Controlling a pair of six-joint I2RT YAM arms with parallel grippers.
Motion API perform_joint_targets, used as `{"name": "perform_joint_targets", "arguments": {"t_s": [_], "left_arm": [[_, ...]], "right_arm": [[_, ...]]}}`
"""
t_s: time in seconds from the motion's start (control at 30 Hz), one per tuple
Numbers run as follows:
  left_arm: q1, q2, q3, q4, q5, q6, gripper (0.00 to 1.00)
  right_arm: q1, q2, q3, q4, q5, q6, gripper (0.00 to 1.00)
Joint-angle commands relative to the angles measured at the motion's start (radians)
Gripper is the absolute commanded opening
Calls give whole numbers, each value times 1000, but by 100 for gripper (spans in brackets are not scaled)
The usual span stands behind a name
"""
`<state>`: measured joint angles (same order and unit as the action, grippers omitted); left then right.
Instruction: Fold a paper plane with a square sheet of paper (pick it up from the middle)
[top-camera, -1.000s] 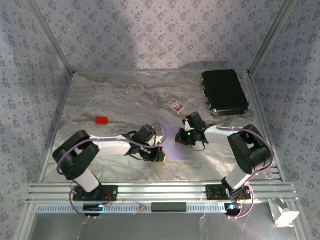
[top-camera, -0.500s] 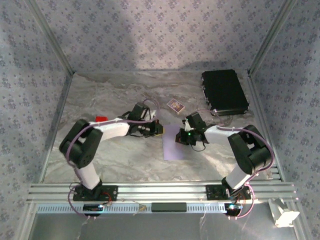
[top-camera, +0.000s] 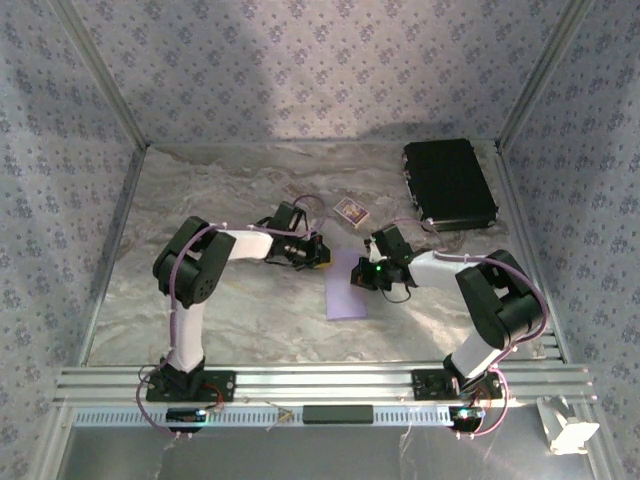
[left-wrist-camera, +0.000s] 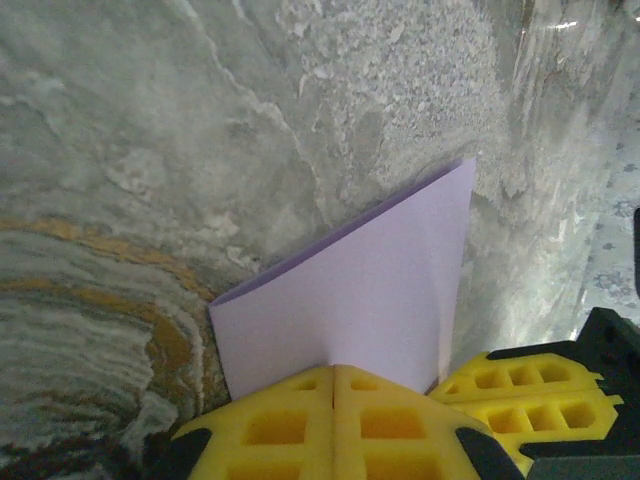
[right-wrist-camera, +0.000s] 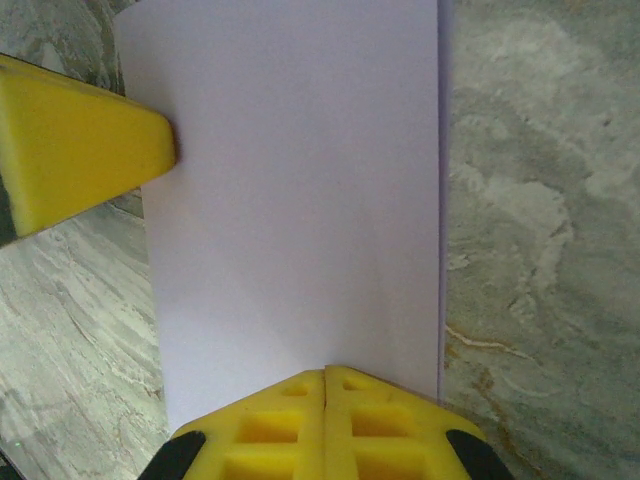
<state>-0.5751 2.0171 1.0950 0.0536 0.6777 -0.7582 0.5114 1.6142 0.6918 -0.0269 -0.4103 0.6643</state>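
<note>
**Two shut grippers are bearing down on a folded lilac sheet.**

I am looking past the right gripper (right-wrist-camera: 325, 380), whose two yellow jaws are pressed together, tip against tip, and are sitting on the near edge of the square sheet of paper (right-wrist-camera: 300, 200). The sheet is stretching straight ahead of them, lying flat on the marble table (right-wrist-camera: 540, 200) as a narrow double layer. Ahead and to the left of those jaws, the left gripper (left-wrist-camera: 333, 380) is touching the sheet's side edge. Its jaws are also closed tight, and a corner of the paper is fanning out from under its tips. I cannot tell whether either pair is nipping the paper or only pinning it. I am judging this to be the first lengthwise crease. The next move looks like lifting a front corner without letting the layers slide. Beyond both pairs of jaws, a small patterned card (top-camera: 351, 211) is lying well apart.
</note>
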Motion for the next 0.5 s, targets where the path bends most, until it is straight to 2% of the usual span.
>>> {"name": "perform_joint_targets", "arguments": {"t_s": [0.0,0.3,0.47], "left_arm": [[37,32,27,8,-42,-3,0],[61,73,88,-20,-85,-55,0],[60,69,131,-140,-205,-60,0]], "right_arm": [[8,3,-17,-108,41,-21,0],[5,8,-21,-108,39,-27,0],[6,1,-20,-108,37,-28,0]]}}
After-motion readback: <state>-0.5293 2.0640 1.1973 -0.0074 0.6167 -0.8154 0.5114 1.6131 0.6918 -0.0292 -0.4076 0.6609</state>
